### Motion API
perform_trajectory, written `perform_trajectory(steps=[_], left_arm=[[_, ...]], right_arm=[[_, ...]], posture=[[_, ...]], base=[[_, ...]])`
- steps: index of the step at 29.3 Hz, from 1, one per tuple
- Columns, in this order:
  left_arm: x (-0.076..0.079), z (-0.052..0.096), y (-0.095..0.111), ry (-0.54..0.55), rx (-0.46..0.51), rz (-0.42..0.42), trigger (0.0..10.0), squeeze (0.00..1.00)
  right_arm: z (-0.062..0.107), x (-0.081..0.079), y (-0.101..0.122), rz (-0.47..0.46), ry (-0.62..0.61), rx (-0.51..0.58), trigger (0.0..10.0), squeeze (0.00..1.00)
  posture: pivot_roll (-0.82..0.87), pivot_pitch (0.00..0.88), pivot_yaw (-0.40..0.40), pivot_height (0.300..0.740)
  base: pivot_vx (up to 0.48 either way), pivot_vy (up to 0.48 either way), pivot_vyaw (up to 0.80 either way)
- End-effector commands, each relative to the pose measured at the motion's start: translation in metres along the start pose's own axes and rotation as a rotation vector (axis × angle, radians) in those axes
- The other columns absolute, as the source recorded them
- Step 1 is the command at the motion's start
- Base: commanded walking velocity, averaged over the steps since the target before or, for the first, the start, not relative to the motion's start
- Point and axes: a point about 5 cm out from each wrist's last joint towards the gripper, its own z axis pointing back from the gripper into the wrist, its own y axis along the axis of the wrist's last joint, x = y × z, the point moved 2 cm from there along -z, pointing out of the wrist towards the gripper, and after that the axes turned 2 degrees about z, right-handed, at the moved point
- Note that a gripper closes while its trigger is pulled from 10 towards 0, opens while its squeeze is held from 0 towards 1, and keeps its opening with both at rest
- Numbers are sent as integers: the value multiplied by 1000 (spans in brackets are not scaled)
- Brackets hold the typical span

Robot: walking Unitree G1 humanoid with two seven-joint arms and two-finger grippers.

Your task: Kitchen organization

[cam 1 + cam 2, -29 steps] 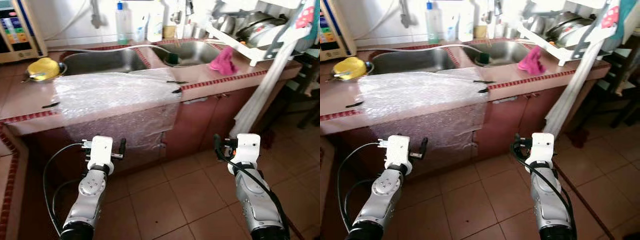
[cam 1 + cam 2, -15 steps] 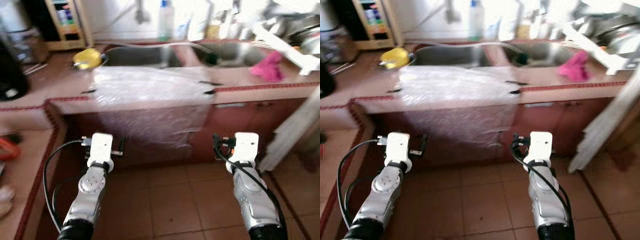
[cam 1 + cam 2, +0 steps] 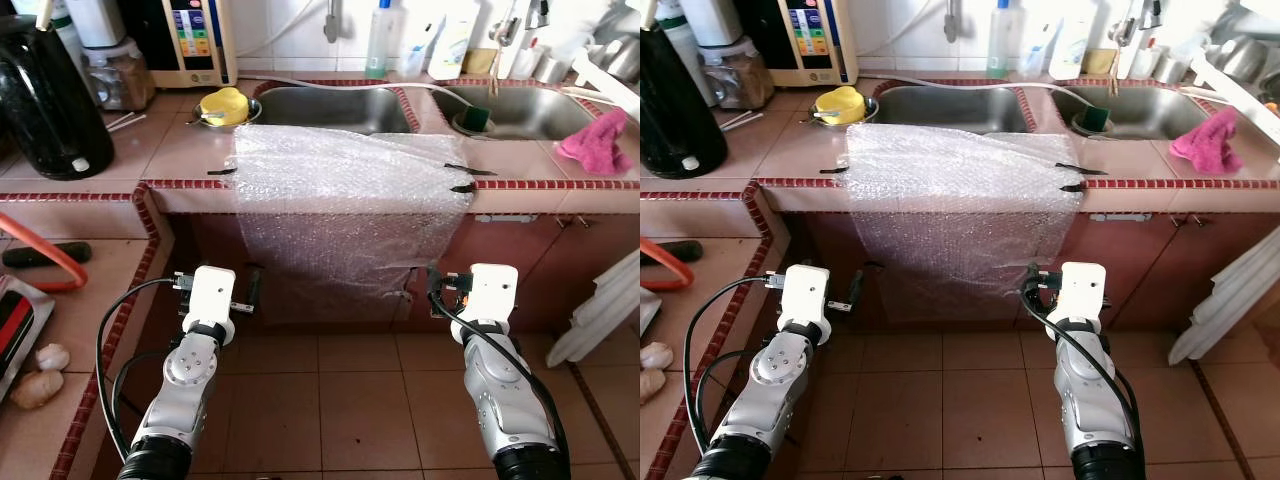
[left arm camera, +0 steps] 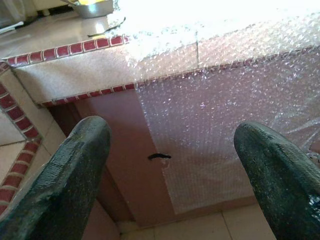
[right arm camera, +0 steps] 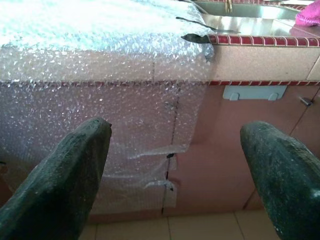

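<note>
over the tiled counter (image 3: 180, 150) edge drapes crinkly, translucent bubble wrap (image 3: 345, 200).

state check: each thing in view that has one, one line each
left gripper: open, empty, low before the counter
right gripper: open, empty, low before the counter
bubble wrap: taped over the counter edge, hanging down the cabinet front
pink cloth: crumpled on the counter
yellow item: sitting in a metal bowl
sponge: in the sink
</note>
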Motion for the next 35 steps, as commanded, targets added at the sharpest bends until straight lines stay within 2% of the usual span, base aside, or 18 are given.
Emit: perform_trajectory(steps=[1, 8, 10, 15, 24, 28, 29, 33, 35], left_arm=[[1, 1, 5, -23, 20, -16, 10000, 0], [-7, 8, 4, 2, 31, -73, 10000, 0], [-7, 7, 1, 20, 15, -22, 10000, 0], [-3, 4, 4, 24, 14, -6, 10000, 0], [-5, 2, 4, 50, 12, -6, 10000, 0], [-9, 2, 7, 77, 21, 22, 10000, 0], [-12, 2, 8, 87, 30, 24, 10000, 0], [-18, 2, 11, 126, 48, 48, 10000, 0], [-20, -1, 14, 141, 52, 33, 10000, 0]], right_arm=[[0, -3, 3, -3, 12, 17, 10000, 0], [1, -10, 0, -11, 32, 18, 10000, 0], [0, -16, 3, 2, 59, 28, 10000, 0], [-1, -20, 11, 48, 93, 73, 10000, 0], [-1, -21, 14, 40, 107, 81, 10000, 0], [-1, -24, 15, 36, 121, 87, 10000, 0], [-1, -24, 16, 63, 117, 89, 10000, 0], [-2, -24, 16, 28, 108, 78, 10000, 0], [-2, -24, 17, 21, 112, 79, 10000, 0]], posture=[[48, 0, -4, 740], [50, 0, -9, 740], [47, 0, -15, 740], [36, 0, -17, 740], [34, 0, -27, 740], [35, 0, -23, 740], [34, 0, -21, 740], [30, 0, -18, 740], [29, 0, -18, 740]], base=[[0, 0, 0], [0, 0, 0], [0, -240, 0], [0, -480, 0], [0, -457, 0], [0, 0, 0], [0, 0, 0], [0, 0, 0], [0, 0, 0]])
